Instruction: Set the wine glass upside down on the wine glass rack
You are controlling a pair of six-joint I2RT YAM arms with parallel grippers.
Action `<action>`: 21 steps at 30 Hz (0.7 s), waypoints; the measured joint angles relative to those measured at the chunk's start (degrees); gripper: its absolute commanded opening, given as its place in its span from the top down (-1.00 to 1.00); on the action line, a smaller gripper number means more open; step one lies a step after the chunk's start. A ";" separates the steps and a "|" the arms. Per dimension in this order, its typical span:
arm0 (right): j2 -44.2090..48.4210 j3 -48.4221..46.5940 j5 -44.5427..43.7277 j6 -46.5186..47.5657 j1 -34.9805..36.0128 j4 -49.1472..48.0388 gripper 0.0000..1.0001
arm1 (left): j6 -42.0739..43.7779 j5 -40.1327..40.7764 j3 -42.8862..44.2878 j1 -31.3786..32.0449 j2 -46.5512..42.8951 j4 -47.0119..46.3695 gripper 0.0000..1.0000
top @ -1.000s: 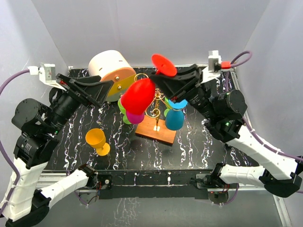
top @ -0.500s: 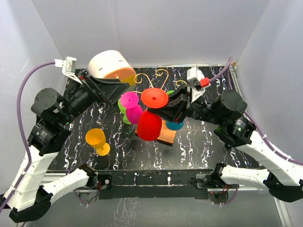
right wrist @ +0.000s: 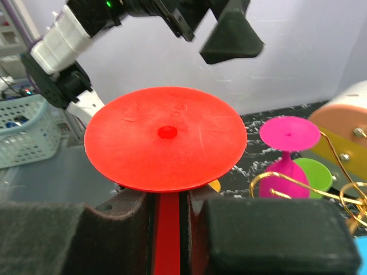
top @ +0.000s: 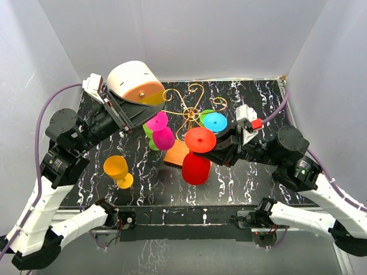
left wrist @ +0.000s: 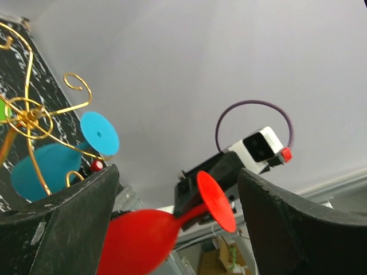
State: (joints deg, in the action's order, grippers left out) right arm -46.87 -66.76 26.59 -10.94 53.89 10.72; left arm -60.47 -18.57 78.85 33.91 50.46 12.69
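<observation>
Right gripper: clamped on the stem of the red wine glass, just under its foot.
Red wine glass: upside down, foot up and bowl down, at the front right of the wine glass rack; hung on none of its gold arms.
Left gripper: jaws spread wide, holding nothing, raised by the drum box, well apart from the red glass.
Also on rack: 1 pink glass, 1 blue glass, 2 green glasses.
Hidden: the foot covers the stem from above; the bowl covers part of the rack's base.
Unclear: whether the bowl touches the table.
</observation>
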 measured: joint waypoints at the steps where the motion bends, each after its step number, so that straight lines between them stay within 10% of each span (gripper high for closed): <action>1: 0.61 1.09 -0.76 0.81 0.00 0.26 1.00 | -0.92 -0.96 -0.20 0.00 -0.11 0.00 -0.60; 21: 1.07 6.69 -6.51 6.36 0.00 -1.03 1.00 | -16.74 -19.15 -6.82 0.00 7.58 -2.49 -0.14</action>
State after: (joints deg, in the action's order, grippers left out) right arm -45.80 -60.07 20.08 -4.58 53.89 9.69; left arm -77.21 -37.71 72.03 33.91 58.04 10.20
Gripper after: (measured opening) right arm 0.126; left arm 0.621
